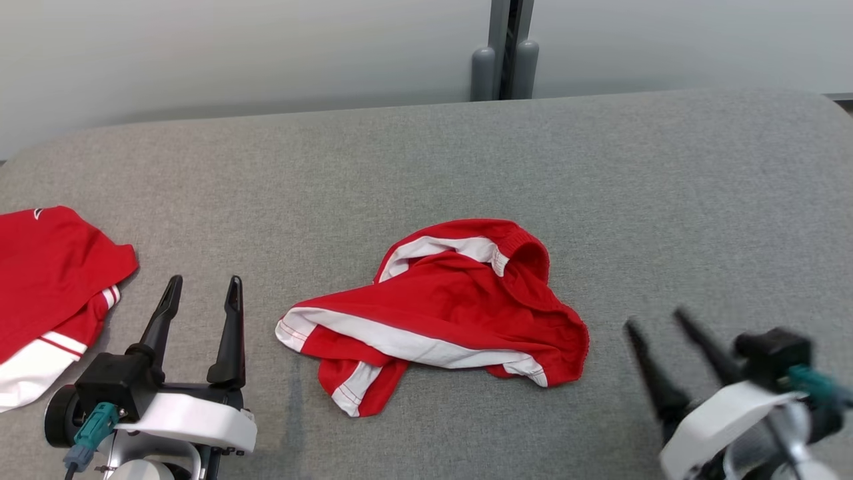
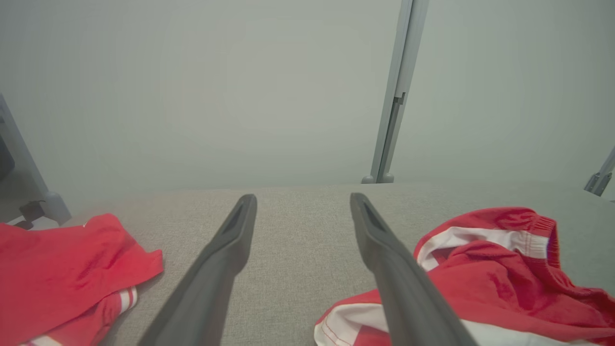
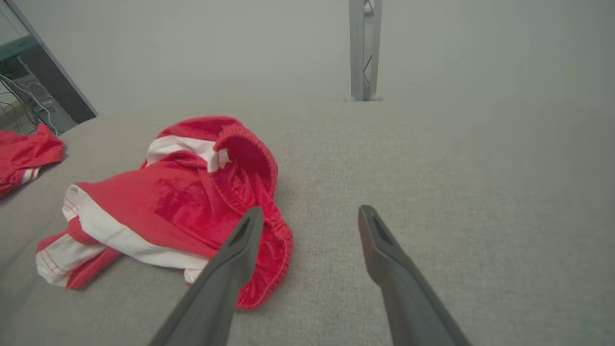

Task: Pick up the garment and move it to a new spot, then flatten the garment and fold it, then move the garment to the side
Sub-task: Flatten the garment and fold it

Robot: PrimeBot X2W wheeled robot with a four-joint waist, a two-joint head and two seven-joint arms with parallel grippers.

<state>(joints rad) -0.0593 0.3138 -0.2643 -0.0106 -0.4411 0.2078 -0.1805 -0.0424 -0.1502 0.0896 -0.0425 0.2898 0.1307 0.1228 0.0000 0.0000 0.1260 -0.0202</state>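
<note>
Crosswise, garment (image 1: 453,307), waistband (image 1: 530,252) rightward.

A crumpled garment (image 1: 440,313) lies at the middle of the bench (image 1: 600,167), between the left claw (image 1: 204,283) and right claw (image 1: 654,319); a second garment (image 1: 46,287) lies at the bench's left edge.

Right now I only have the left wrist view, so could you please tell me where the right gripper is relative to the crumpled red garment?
Observer: The right gripper is open, on the opposite side of the garment from the left gripper, with bare table between it and the cloth.
Operator: Thank you. How does the garment's near edge lie, below my frame?
Observer: A white-trimmed leg sticks out toward the robot from under the long white stripe.
</note>
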